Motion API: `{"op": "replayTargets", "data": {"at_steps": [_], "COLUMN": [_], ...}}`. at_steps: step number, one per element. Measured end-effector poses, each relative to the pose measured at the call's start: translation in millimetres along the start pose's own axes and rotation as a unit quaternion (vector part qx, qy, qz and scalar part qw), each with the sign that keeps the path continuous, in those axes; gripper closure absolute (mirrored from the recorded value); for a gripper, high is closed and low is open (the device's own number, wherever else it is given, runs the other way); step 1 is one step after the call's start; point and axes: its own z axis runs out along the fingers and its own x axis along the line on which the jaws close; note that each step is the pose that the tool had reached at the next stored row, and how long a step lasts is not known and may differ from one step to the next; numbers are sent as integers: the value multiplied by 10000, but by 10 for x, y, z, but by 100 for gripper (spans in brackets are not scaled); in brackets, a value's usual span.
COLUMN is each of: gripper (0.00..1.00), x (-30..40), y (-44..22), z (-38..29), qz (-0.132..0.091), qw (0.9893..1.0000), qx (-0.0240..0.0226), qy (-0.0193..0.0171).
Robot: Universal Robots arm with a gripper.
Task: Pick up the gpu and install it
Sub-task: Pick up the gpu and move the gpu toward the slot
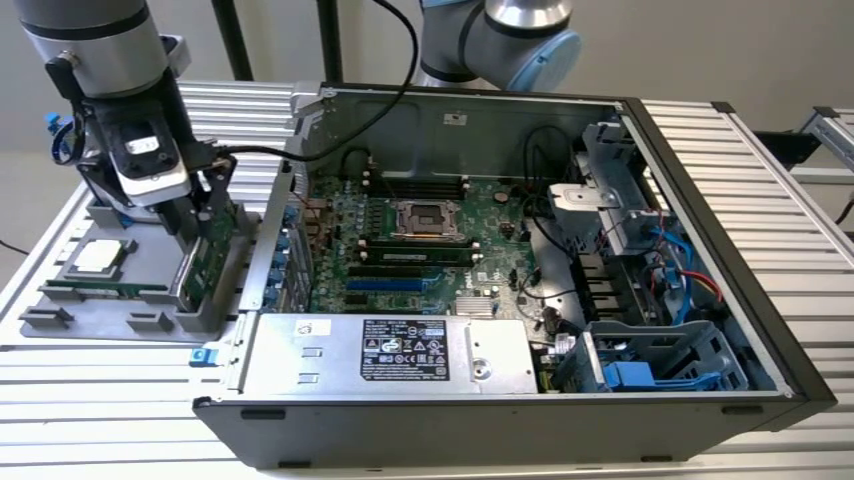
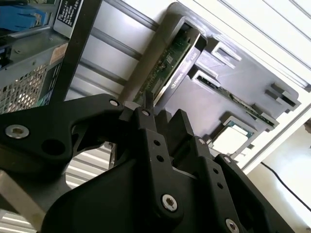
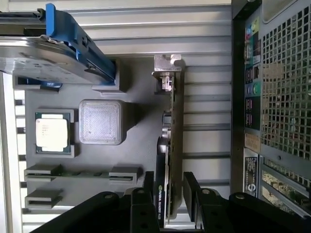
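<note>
While the gripper [image 3: 168, 183] straddles the gpu [image 3: 176, 121], the case [image 3: 237, 97] stands beside

The arm [image 1: 94, 35] stands at the exterior view's left, its grey last link pointing almost straight down, with the wrist [image 1: 140, 150] just beneath it (another of its joints [image 1: 527, 30], capped in pale blue, sits farther back). The black gripper [image 1: 200, 225] hangs low, tips downward. In the first wrist view its two fingers [image 3: 149, 187] stand open on either side of the gpu [image 3: 175, 121], seen edge-on.
</note>
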Motion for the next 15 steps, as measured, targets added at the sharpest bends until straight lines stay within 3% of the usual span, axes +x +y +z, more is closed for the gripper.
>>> {"op": "replayTargets", "data": {"at_steps": [4, 15], "gripper": [0, 0], "x": [14, 58], "y": [-1, -3], "z": [49, 157], "qz": [17, 309], "qw": [10000, 9995], "qx": [4, 14], "qy": [-55, -80]}}
